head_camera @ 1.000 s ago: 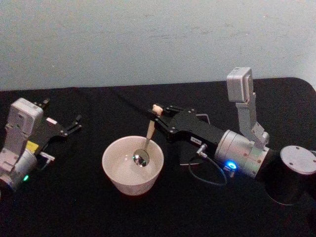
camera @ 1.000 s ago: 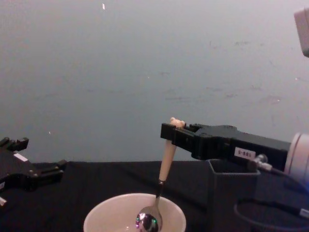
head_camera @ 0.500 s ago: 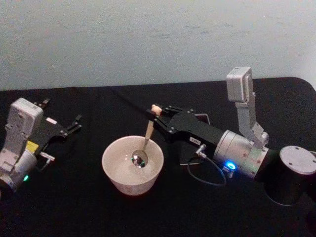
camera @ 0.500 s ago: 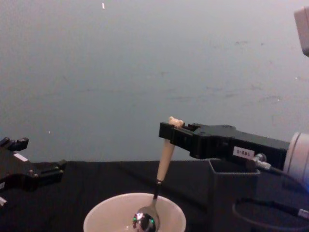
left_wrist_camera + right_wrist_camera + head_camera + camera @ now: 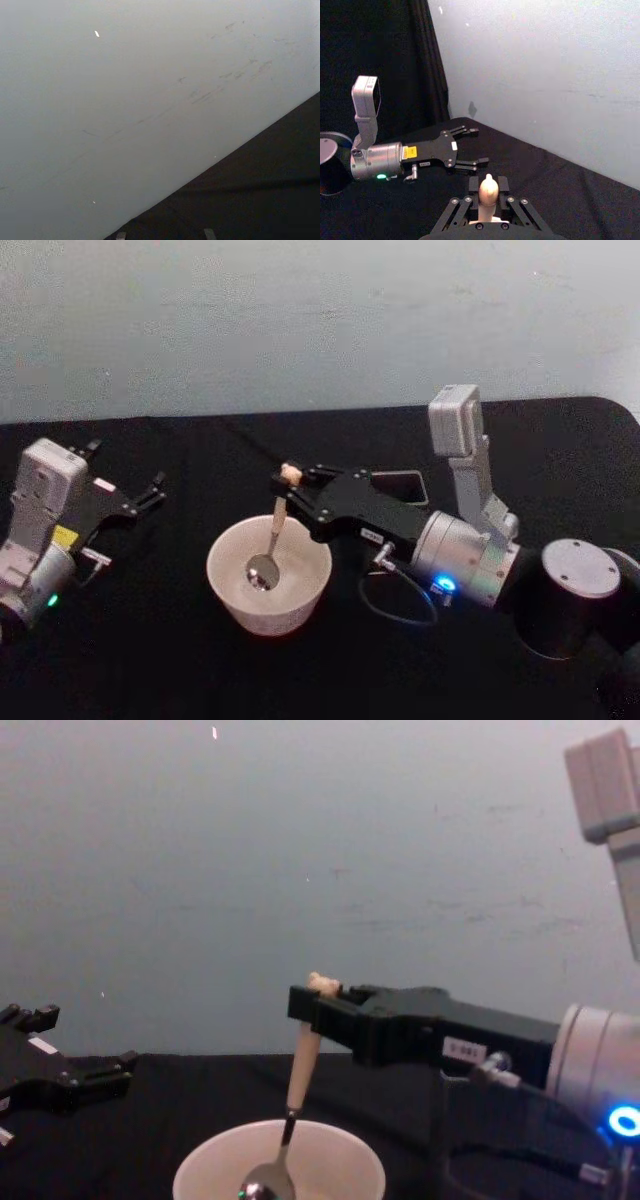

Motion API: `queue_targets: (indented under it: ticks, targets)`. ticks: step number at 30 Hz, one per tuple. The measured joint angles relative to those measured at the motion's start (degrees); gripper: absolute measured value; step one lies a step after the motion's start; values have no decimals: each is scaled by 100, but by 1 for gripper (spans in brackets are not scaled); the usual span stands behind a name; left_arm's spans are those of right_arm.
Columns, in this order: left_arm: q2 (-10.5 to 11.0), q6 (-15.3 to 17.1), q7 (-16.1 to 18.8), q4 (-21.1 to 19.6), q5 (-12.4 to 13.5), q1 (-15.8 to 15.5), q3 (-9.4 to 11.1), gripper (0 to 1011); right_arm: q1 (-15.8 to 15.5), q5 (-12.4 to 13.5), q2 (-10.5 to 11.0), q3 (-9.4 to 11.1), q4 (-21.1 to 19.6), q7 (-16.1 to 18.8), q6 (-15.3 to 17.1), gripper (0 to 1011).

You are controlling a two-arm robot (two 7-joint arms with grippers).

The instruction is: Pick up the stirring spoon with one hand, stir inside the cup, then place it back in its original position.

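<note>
While our right gripper (image 5: 290,482) pinches the stirring spoon (image 5: 273,532) by its handle, bowl inside the cup (image 5: 266,614), left gripper (image 5: 128,466) spread, idle far left.

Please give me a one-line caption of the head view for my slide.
The right claw grips the stirring spoon by its handle, bowl inside the cup; left claw parked open at left.

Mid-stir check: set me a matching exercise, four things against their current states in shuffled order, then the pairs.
1 stirring spoon
2 cup
3 left gripper
4 right gripper

A open, idle on the left
B bowl end down inside the cup
C shut on the spoon's handle
D standing on the black table

Pairs: 1-B; 2-D; 3-A; 4-C
</note>
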Motion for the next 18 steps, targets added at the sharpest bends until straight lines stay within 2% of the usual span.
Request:
queue_targets:
  ticks: [10, 18]
  targets:
    - [0, 0, 0, 0, 0, 0, 0, 1001, 166, -265, -234, -122, 359, 31, -46, 216]
    - [0, 0, 0, 0, 0, 0, 0, 1001, 293, -434, -432, -136, 664, -17, -86, 216]
